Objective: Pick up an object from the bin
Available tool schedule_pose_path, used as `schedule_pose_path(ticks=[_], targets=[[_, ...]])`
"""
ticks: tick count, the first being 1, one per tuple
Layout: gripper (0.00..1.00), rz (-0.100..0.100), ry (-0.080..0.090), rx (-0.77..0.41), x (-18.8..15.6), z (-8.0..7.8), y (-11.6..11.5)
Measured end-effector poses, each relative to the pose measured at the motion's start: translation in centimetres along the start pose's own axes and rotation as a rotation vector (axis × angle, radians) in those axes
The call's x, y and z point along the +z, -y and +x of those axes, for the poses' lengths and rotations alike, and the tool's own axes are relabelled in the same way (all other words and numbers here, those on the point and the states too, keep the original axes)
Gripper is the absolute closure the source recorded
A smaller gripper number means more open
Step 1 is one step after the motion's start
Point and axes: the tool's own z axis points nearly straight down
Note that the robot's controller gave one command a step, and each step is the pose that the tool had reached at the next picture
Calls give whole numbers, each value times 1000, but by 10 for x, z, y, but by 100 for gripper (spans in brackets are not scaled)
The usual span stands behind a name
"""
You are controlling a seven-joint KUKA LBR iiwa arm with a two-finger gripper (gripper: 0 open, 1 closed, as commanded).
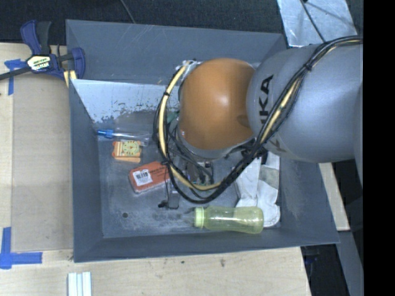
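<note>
My gripper (173, 193) reaches down under the arm's orange dome near the middle of the bin floor, and most of it is hidden. Its dark lower end stands right beside the right end of an orange flat packet with a white barcode label (147, 178). I cannot tell whether it touches the packet. A yellow-green plastic bottle (229, 219) lies on its side just in front of the gripper, along the bin's near wall. A small orange and yellow box (126, 150) lies to the left, beyond the packet.
A crumpled white cloth (262, 190) lies at the right, partly under the arm. A clear plastic bag with a blue piece (120, 132) rests by the far-left wall. The arm and its cables cover the bin's centre and right.
</note>
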Motion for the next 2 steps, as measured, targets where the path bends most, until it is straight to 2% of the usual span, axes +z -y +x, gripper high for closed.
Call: schedule_pose_path(ticks=[1,2], targets=[[0,-2,8,3,-5,-2,1],[0,-3,16,-54,45,-23,5]])
